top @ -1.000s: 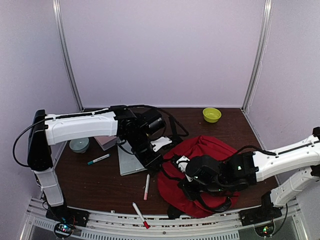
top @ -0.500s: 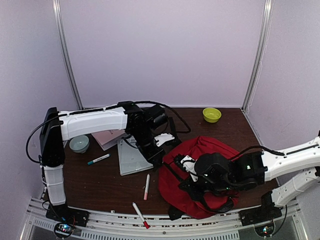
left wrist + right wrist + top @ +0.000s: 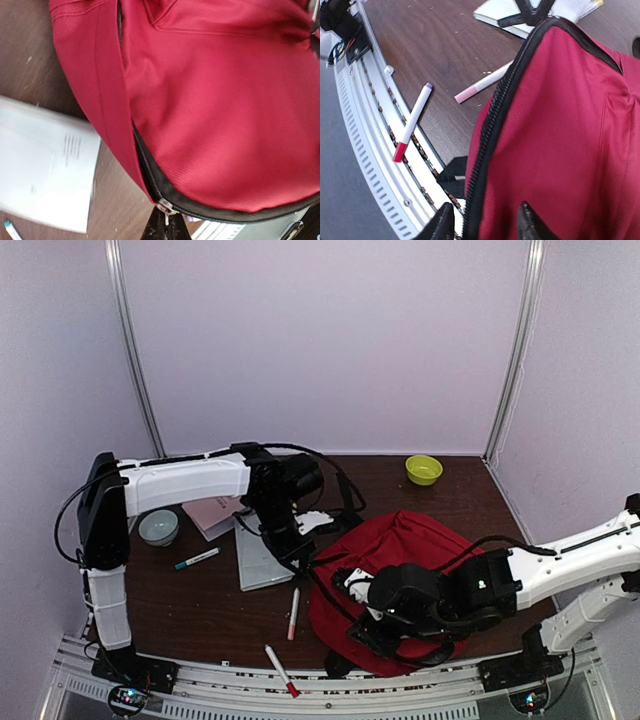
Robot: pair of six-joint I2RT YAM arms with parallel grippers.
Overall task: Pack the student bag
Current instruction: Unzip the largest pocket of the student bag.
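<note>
The student bag [image 3: 405, 545] is a big red backpack lying at the table's right front, and it fills the left wrist view [image 3: 220, 100]. My left gripper [image 3: 167, 231] is shut on the metal zipper pull [image 3: 167, 208] at the bag's left edge, next to the black zipper track [image 3: 145, 165]. From above, that gripper [image 3: 299, 553] is at the bag's left edge. My right gripper [image 3: 485, 225] stands open, its fingers [image 3: 529, 223] either side of the bag's black zipper edge [image 3: 495, 125] without pinching it. It hangs over the bag's front [image 3: 362, 625].
A grey-white booklet [image 3: 260, 558] and a pink book [image 3: 214, 513] lie left of the bag. Markers are scattered: teal [image 3: 197, 559], pink-tipped [image 3: 294, 612], red-capped [image 3: 281, 671] by the front rail. A pale bowl [image 3: 158, 528] sits far left, a green bowl [image 3: 424, 469] at the back.
My right gripper has opened and let go of the bag's edge. The left gripper has drawn the zipper pull leftward, and the bag has shifted left with it.
</note>
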